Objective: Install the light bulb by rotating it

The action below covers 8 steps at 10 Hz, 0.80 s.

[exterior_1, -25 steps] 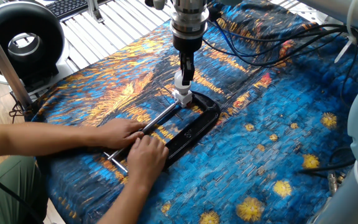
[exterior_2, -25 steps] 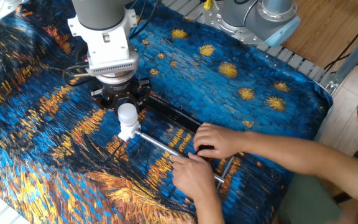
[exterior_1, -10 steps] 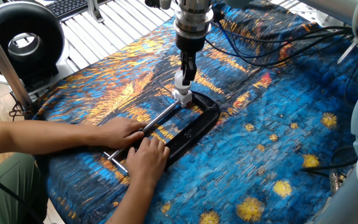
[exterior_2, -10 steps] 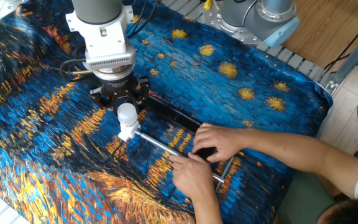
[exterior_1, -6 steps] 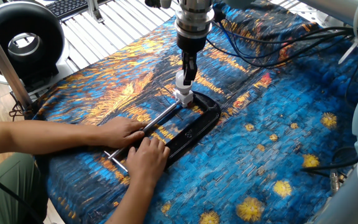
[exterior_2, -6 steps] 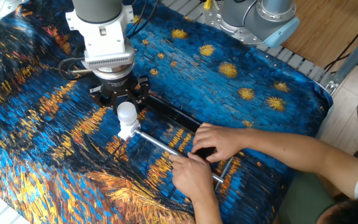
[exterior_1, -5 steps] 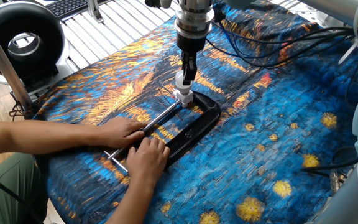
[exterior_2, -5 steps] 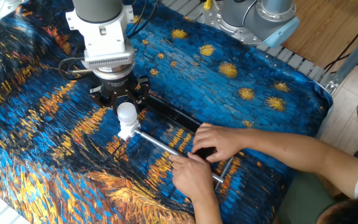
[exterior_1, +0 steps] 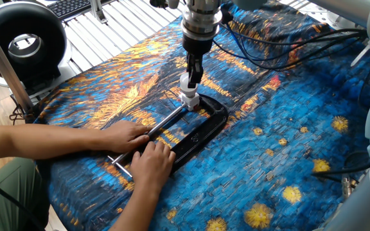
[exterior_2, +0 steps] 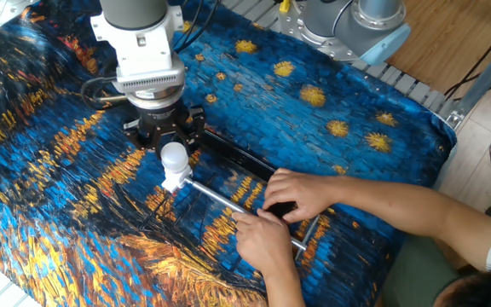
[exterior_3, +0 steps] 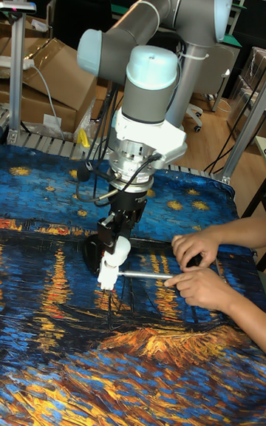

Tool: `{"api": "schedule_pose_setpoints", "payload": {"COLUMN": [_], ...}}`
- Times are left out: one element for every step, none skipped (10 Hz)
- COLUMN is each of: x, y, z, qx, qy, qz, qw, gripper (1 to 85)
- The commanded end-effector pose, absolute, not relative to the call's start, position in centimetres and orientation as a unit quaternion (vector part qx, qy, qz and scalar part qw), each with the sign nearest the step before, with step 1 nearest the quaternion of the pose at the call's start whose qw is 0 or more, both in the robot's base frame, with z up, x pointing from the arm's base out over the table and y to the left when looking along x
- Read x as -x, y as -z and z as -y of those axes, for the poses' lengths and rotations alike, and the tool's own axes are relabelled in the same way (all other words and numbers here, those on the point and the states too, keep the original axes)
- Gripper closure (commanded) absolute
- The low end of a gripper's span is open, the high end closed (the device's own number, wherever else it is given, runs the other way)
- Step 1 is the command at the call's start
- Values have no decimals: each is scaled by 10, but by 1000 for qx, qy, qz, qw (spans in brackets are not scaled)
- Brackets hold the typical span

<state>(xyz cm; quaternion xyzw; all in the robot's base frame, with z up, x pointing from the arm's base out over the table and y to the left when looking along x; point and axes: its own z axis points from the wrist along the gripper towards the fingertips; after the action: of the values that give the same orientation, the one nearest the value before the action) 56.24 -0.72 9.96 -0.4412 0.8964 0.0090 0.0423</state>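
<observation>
Small frosted-white globe light bulb (exterior_2: 173, 156) standing upright, neck down in the white square socket base (exterior_2: 175, 181), at the 11 o'clock end of the long black C-clamp (exterior_1: 201, 131). Gripped about the globe by the black two-finger gripper (exterior_1: 192, 75), jaws clenched on the bulb from above, arm hanging plumb over it. Clamp's silver screw rod (exterior_2: 228, 202) running off toward 8 o'clock in the other fixed view, butting the socket base. Two bare human hands (exterior_2: 290, 194) pinning the clamp's far end flat on the blue-and-orange painted cloth (exterior_2: 339, 128) over the worktop. Step in hand, by the look of it: screwing in, bulb seated and mid-turn. Next call: wrist rotation about the vertical, grip kept firm, gentle downward pressure, no sideways pull on the neck. How far the thread is home: hidden.
</observation>
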Motion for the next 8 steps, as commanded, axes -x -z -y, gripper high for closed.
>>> {"api": "schedule_pose_setpoints", "payload": {"x": [-564,-565,-566,-569,-571,-573,-576,-577], "y": [-102,-102,-102,-102,-102,-102,-102,-102], "z": [10,12,11,13,16,18,19,18], "qx": [416,409,398,386,373,360,345,328], "qy": [-9,-5,-5,0,5,10,13,10], "qz": [-908,-912,-916,-921,-926,-932,-937,-943], "qw": [43,43,45,48,50,54,57,61], "gripper": [847,847,847,847,847,847,847,847]}}
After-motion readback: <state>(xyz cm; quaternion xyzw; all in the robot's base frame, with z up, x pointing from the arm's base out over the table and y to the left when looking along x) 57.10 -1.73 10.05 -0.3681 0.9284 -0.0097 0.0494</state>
